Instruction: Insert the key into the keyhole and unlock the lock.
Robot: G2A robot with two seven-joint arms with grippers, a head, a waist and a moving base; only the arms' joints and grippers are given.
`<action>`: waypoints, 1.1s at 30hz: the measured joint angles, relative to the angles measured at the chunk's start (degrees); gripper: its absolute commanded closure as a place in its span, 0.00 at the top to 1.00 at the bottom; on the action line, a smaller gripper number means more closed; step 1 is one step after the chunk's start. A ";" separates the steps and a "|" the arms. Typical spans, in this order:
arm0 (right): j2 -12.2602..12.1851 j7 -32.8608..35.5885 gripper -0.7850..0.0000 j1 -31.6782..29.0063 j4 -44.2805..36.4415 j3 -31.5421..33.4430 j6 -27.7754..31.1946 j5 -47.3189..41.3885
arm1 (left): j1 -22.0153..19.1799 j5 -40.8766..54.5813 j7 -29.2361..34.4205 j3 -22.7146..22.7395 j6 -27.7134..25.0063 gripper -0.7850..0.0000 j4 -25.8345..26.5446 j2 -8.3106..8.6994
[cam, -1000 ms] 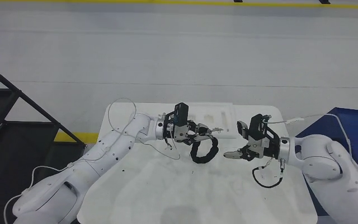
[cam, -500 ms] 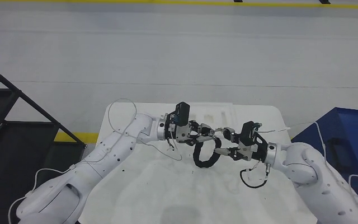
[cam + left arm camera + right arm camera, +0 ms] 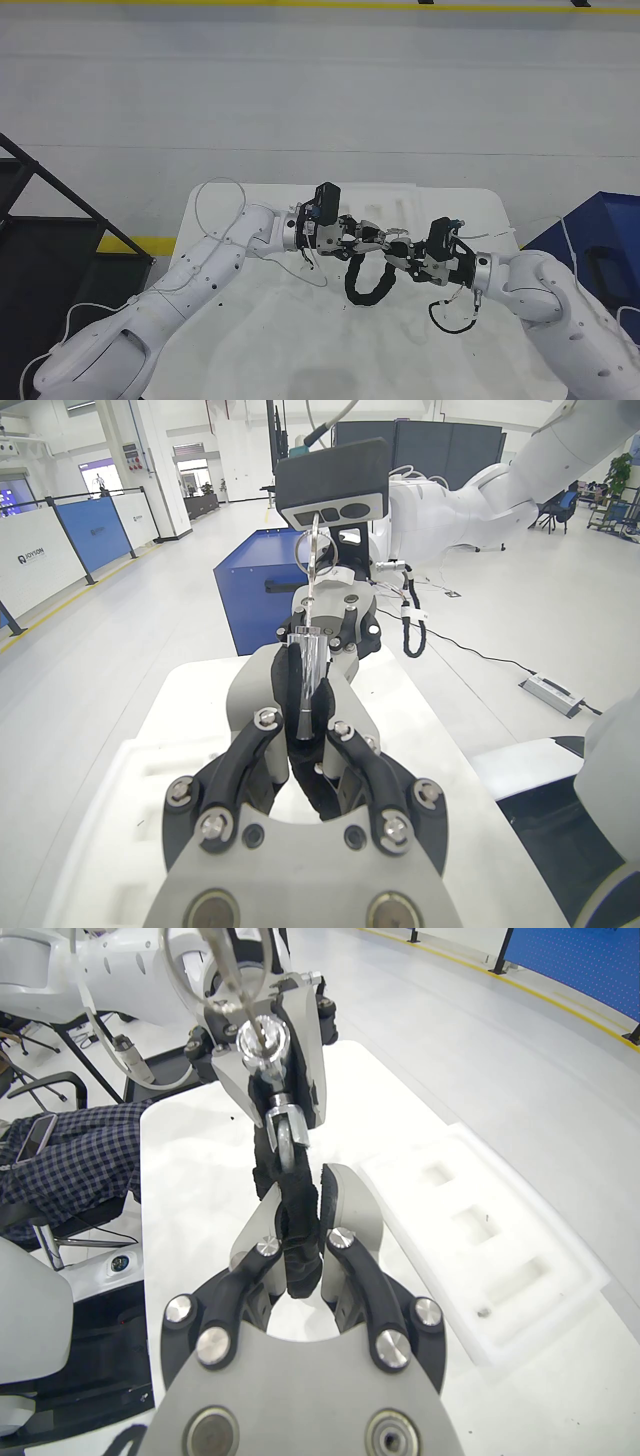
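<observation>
The lock is a chrome cylinder (image 3: 306,670) on a black fabric-covered cable loop (image 3: 368,282), held in the air above the white table (image 3: 300,340). My left gripper (image 3: 305,705) is shut on the cylinder. A key (image 3: 310,600) with a wire ring (image 3: 314,550) sticks out of the keyhole in the cylinder's face (image 3: 263,1041). My right gripper (image 3: 300,1213) sits just under the cylinder, its fingers shut on the black cable (image 3: 299,1228) below the metal eyelet (image 3: 285,1138). In the top view the two grippers meet at the table's middle, left gripper (image 3: 356,238) and right gripper (image 3: 402,256).
A white foam tray (image 3: 500,1253) with rectangular recesses lies at the table's far side (image 3: 395,205). A blue bin (image 3: 600,240) stands off the table's right edge. A thin black wire loop (image 3: 450,318) hangs under the right wrist.
The right arm has swung left to the lock, and its gripper has closed on the black cable. The left arm has kept the lock nearly still.
</observation>
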State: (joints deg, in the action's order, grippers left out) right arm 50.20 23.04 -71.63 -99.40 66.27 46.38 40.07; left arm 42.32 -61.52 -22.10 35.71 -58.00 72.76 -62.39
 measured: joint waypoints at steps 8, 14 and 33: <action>-1.04 10.62 0.00 0.19 -3.28 2.00 -0.14 4.45 | 0.88 -0.11 -0.48 1.79 0.00 0.00 -0.54 0.99; -1.61 18.23 0.07 1.02 -5.09 0.79 4.55 5.79 | 1.49 -3.45 3.29 0.04 0.00 0.00 -0.59 3.15; -2.19 22.68 1.00 5.85 -0.66 -2.25 7.47 -6.81 | -7.84 -11.91 1.86 -25.80 0.00 0.00 0.19 8.82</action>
State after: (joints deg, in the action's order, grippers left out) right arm 48.00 45.72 -65.77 -100.07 64.02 53.85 33.25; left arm 34.48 -73.42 -20.24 9.92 -58.00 72.95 -53.57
